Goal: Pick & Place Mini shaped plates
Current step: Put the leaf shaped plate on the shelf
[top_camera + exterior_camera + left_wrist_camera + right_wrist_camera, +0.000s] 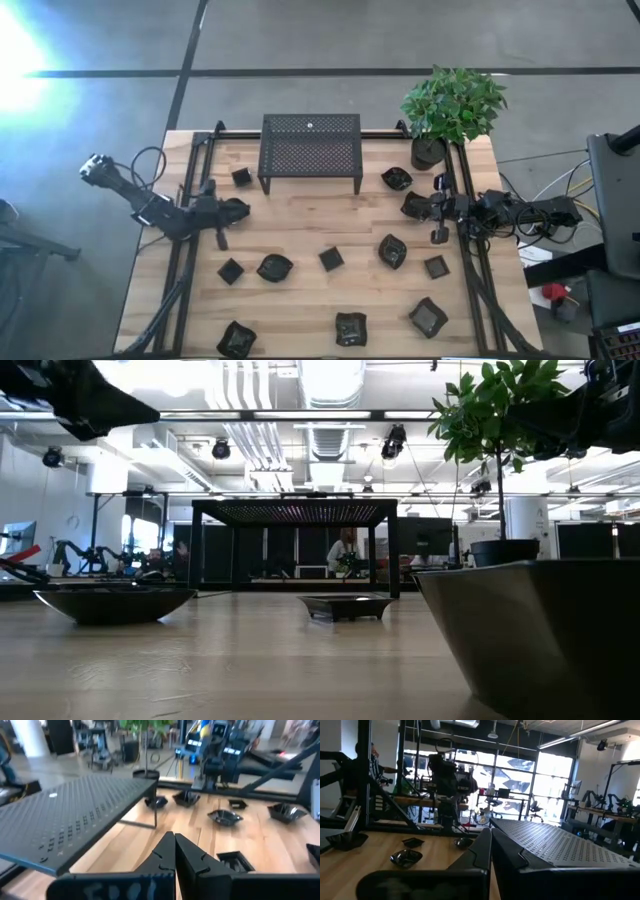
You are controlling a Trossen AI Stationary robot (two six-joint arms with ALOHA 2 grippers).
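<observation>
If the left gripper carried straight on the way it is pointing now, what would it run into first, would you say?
The shut left gripper points across the table toward the right arm. Its line probably passes beside the rack; the first thing looks like the small dark plate ahead, though depth and height are unclear.

I see a black perforated rack standing at the table's far edge — a potted plant sits at the far right corner.

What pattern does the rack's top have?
The rack top is black metal perforated with small holes, clearest in the left wrist view.
</observation>
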